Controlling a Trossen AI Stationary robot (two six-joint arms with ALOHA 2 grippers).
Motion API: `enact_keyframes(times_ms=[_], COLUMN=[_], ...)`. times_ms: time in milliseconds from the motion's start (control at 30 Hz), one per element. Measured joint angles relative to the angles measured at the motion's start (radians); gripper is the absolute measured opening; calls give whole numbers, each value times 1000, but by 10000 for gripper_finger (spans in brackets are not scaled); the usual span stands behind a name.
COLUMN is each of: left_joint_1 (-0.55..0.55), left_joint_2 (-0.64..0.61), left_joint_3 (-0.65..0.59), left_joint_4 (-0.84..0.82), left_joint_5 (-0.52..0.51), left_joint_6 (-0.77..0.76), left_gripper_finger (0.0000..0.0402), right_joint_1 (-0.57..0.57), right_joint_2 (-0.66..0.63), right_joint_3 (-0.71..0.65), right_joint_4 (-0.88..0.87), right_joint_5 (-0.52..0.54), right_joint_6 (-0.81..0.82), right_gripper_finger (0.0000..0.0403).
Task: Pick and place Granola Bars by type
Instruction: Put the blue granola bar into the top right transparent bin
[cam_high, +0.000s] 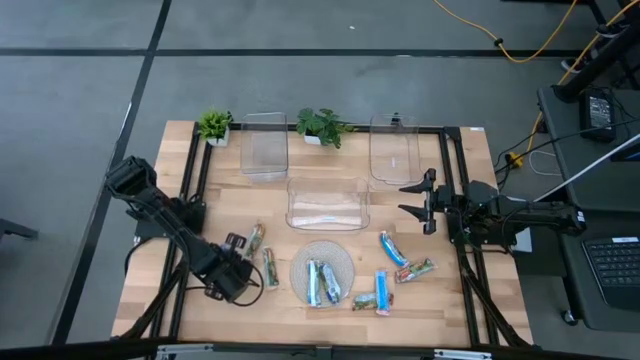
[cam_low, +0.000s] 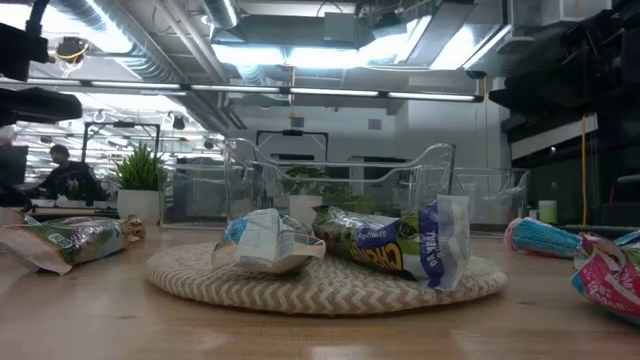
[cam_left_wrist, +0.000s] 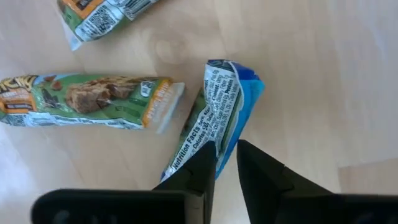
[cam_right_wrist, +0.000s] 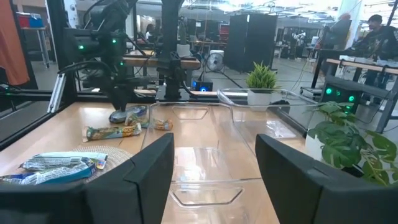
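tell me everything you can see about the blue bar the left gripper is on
The blue bar is a small oblong bar in a crinkled, glossy blue wrapper with a white nutrition-facts panel facing up. It lies flat on the wooden table, near its left front, close beside a green-wrapped bar. The left gripper is down over one end, its fingers closing on the wrapper's edge.

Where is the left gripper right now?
High view, table's front-left: the left gripper is down among three bars left of the woven mat, closing on a blue-edged bar.
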Motion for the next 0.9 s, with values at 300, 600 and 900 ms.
enact_keyframes(times_ms=[300,600,900], left_joint_1=[-33,-33,-34], left_joint_2=[0,0,-18], left_joint_3=[0,0,25], left_joint_4=[59,110,209], left_joint_5=[-41,-85,-108], left_joint_6=[-26,-42,58], left_gripper_finger=[10,1,1], right_joint_1=[0,0,0], right_joint_2=[0,0,0], right_joint_3=[0,0,0], right_joint_4=[7,9,9], right_joint_5=[0,0,0], right_joint_6=[-5,-4,-4], right_gripper_finger=[228,228,228])
